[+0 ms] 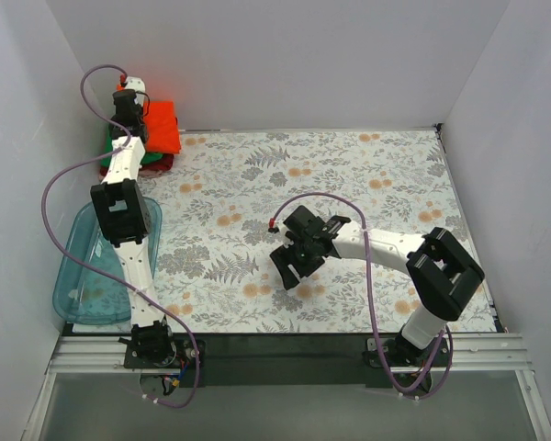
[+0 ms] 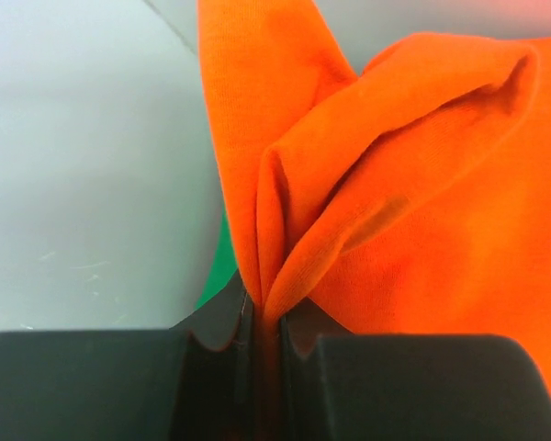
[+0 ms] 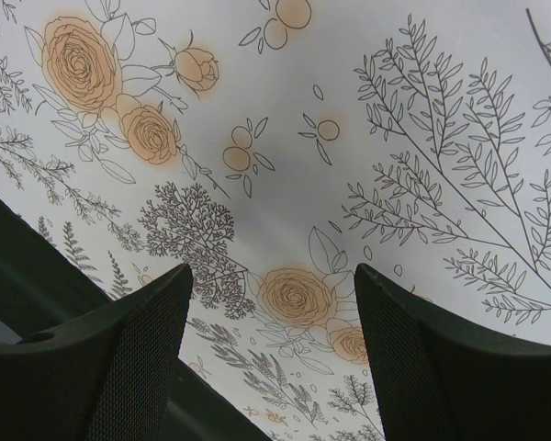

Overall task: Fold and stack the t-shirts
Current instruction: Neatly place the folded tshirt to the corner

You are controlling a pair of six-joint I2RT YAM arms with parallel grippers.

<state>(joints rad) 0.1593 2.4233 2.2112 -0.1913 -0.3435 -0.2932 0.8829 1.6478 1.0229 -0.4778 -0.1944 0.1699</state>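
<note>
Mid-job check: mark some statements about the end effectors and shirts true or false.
1. The left end effector is shut on the orange t-shirt. True.
2. The right end effector holds a shirt. False: it is open, empty, over the floral table.
3. The orange t-shirt lies in the blue tub. False: it is at the far left corner, apart from the tub.
4. A green t-shirt shows under the orange one. True.

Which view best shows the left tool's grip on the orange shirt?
Left wrist: a fold of the orange shirt sits pinched in the shut left tool. Top external shows it small, far-left; right wrist shows only floral cloth.
</note>
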